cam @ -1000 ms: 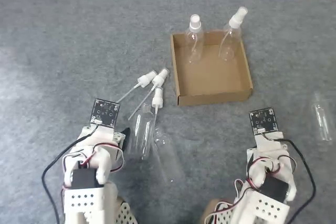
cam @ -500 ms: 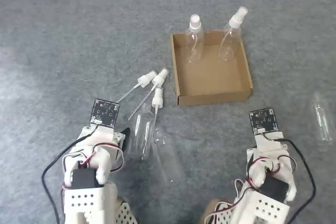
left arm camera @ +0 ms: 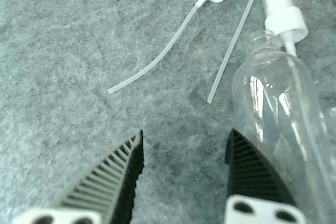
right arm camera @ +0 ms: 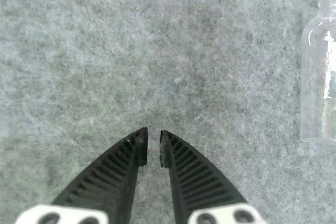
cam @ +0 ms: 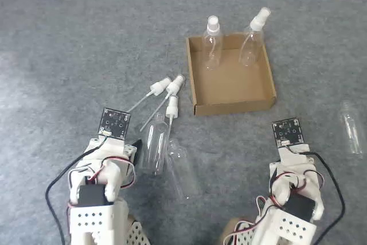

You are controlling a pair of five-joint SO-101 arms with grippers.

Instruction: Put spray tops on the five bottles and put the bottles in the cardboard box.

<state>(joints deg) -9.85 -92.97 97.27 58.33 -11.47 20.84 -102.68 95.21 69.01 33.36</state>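
While both arms sit at the near edge of the grey carpet-like surface [cam: 69, 55], their tools differ. The left tool [left arm camera: 186, 135], at 7 o'clock, stands wide open with nothing between its ribbed black jaws. The right tool [right arm camera: 153, 132], at 5 o'clock, is closed to a sliver over bare surface and grips nothing.

Just beside the left tool, a clear plastic bottle [cam: 153, 148] lies on its side. A white spray top [cam: 172, 106] rests at its mouth, its dip tube running outside along the bottle and the head not seated. Close against it, toward 6 o'clock, lies a second bare-necked clear bottle [cam: 182, 167]. A third open clear bottle [cam: 351, 125] lies well apart at 4 o'clock, near the right tool.

Farther out, near the centre, a loose white spray top [cam: 160, 86] and its twin spray top [cam: 176, 83] lie side by side, long thin tubes trailing. Farthest, at 1 o'clock, the shallow brown cardboard box [cam: 229, 87] holds a capped clear bottle [cam: 212, 47] and a second capped bottle [cam: 252, 41], both upright against its far wall.

The bottles look light, thin-walled and slick. Being round, they would likely roll, and a hard squeeze may dent them, so a hold across the mid-body seems safest. The tops are best taken by the stiff white head, since the tubes look soft and bendy.
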